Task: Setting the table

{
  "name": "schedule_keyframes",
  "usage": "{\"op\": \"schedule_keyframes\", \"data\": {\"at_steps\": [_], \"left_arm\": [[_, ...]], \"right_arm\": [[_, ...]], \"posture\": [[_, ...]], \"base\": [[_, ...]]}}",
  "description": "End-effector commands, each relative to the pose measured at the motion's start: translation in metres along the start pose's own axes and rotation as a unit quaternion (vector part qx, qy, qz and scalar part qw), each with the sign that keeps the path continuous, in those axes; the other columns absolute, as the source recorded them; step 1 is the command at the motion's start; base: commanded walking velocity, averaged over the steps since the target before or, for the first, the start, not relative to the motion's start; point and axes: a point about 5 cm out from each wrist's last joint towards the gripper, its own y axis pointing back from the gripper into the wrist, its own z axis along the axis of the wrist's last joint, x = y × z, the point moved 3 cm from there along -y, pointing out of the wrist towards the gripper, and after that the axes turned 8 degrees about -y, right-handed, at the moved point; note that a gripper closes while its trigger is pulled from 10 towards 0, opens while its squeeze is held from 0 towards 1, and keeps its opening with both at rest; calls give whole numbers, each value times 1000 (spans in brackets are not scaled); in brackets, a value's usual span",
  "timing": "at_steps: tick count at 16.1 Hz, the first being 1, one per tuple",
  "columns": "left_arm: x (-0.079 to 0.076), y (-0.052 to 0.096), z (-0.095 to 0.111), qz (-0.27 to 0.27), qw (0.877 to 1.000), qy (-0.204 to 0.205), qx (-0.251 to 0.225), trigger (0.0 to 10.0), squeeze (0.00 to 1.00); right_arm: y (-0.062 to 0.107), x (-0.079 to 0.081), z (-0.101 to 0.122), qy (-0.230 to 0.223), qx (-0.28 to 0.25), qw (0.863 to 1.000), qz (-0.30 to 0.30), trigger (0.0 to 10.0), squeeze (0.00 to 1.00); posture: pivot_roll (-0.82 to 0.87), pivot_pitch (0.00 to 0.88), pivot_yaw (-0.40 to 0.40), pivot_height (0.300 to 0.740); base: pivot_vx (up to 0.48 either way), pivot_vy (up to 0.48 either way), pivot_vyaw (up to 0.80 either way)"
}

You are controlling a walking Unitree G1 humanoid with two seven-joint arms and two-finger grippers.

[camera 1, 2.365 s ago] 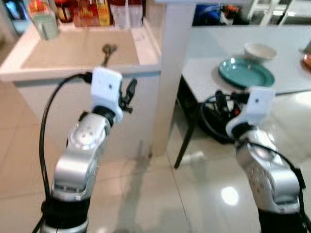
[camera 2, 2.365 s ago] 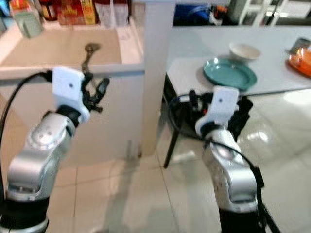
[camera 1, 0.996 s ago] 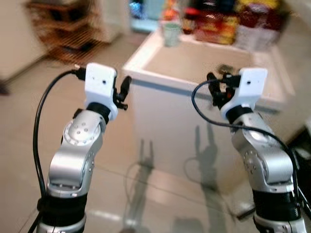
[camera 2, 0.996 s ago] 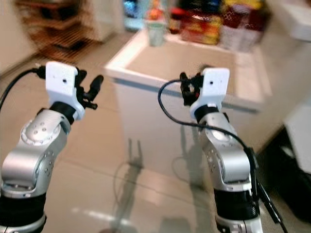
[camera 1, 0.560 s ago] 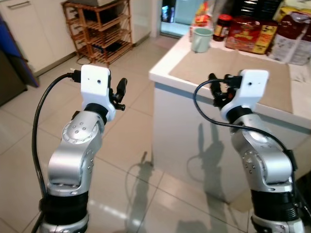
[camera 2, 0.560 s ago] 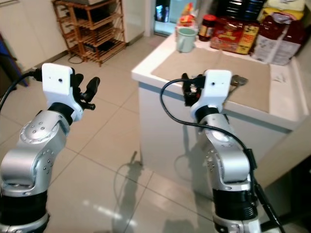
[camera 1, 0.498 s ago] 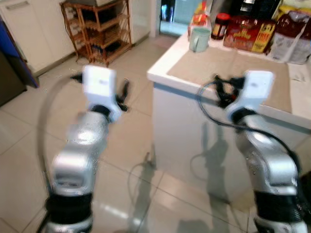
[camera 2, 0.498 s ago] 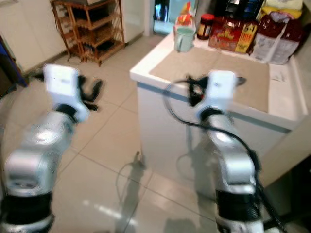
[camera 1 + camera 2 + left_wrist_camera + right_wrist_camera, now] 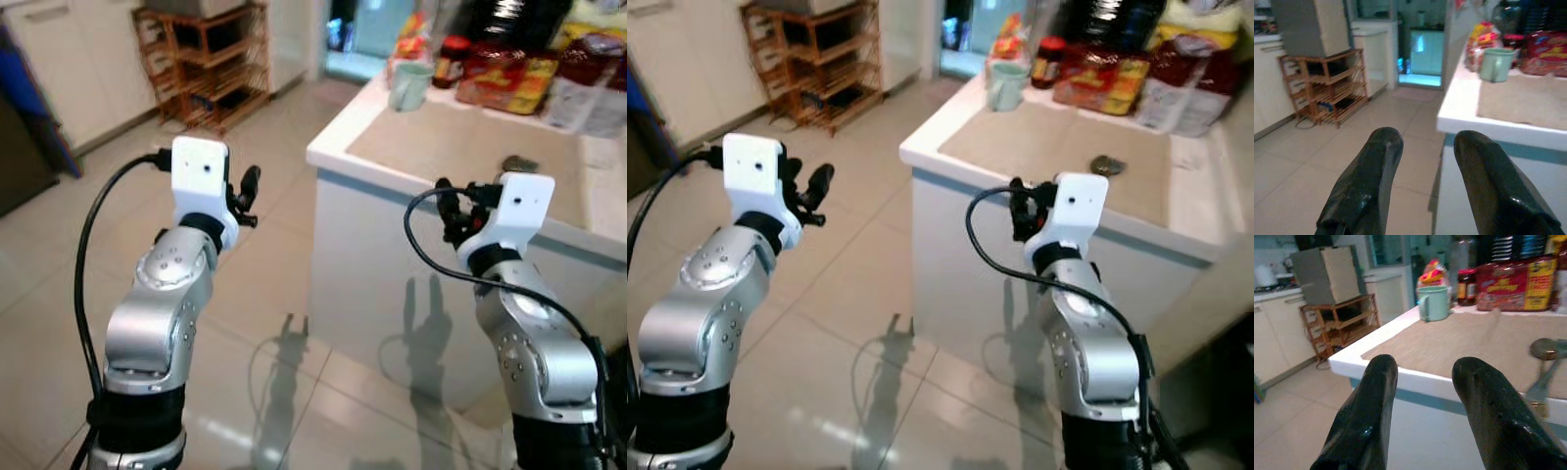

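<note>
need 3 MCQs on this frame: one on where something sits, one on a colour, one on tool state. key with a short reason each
1. Where does the spoon lie?
A. on the beige mat on the white counter
B. on the floor tiles
C. on the wooden rack

2. What colour is the mug at the far end of the counter?
A. red
B. pale green
C. black

3. How do the fingers of the right tool stand?
A. shut on the spoon
B. shut on the mug
C. apart, holding nothing

Answers:
1. A: the right wrist view shows the spoon resting on the mat, near the counter's front edge.
2. B: the mug reads pale green in both wrist views, beside a red packet.
3. C: the two black fingers show a clear gap with the counter edge visible between them; the left tool stands apart the same way, over the floor.
</note>
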Motion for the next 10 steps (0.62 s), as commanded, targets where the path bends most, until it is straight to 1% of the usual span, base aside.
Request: {"op": "schedule_keyframes", "data": {"at_steps": [1, 5, 10], "left_arm": [[-5, 1, 4, -9, 1000, -2, -8, 10000, 0], [-5, 2, 3, -9, 1000, -5, -8, 10000, 0], [-4, 3, 3, -9, 1000, -8, -8, 10000, 0]], "right_arm": [[2, -4, 7, 3, -12, 1000, -10, 10000, 0], [-2, 1, 11, 5, -18, 1000, -1, 10000, 0], [-3, 2, 11, 7, -16, 1000, 2, 10000, 0]], "posture": [[62, 7, -28, 740], [67, 0, -32, 740], [67, 0, -34, 740]], "base": [[480, 0, 0], [480, 0, 0], [480, 0, 0]]}}
